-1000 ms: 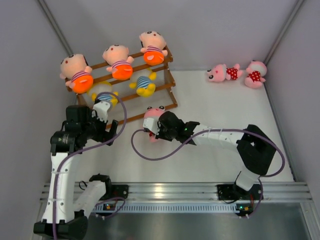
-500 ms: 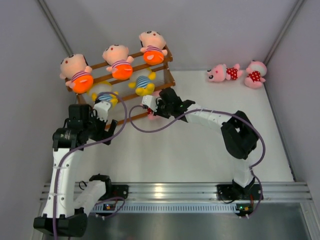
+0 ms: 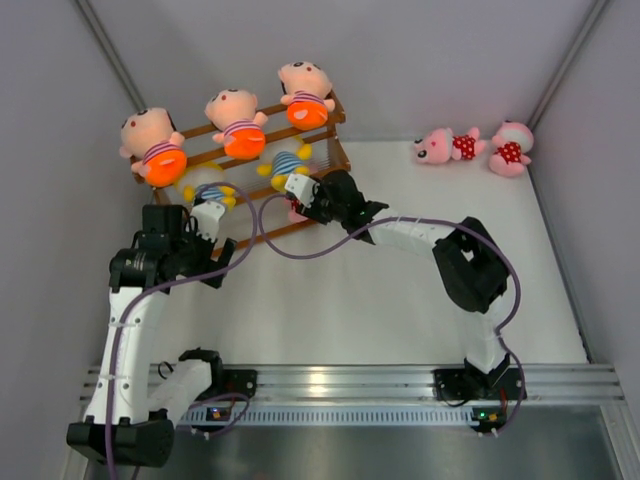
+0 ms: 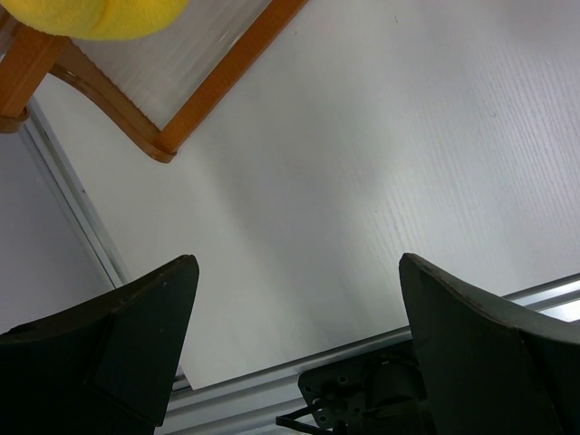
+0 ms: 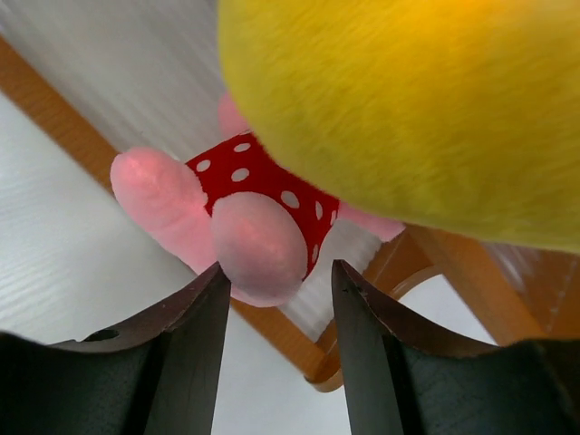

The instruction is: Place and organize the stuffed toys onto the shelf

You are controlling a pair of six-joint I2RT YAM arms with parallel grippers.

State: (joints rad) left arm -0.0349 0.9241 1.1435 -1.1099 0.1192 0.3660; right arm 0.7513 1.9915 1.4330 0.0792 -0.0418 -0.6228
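- Reaching in beneath the middle tier of the shelf [image 3: 341,152], the right hand [image 5: 276,272] is seen with its fingers parted, and nothing is clasped between them.
- Just past its fingertips a pink doll [image 5: 254,177] in a red polka-dot dress is laid at the lowest tier. Its legs are pointed back at the hand over the front rail, and its long axis runs away from the hand.
- A yellow doll [image 5: 408,109] is perched directly above on the middle tier, so little headroom is left over the pink one.
- The left hand [image 4: 299,263] is held spread wide, with nothing in it, above the counter [image 3: 400,290] near the shelf's front left foot. A second yellow doll [image 3: 205,185] is seated just beyond it.
- Three peach-faced dolls [image 3: 235,122] are lined along the top tier, heads toward the back and orange shorts toward the front, each long axis set across the tier.
- Well apart to the right, a far pink doll [image 3: 445,147] is stretched sideways with its head to the left. A corner pink doll [image 3: 510,148] is laid just beside it, close to the right wall [image 3: 600,230].
- A broad stretch of white counter is spread between these two and the shelf.
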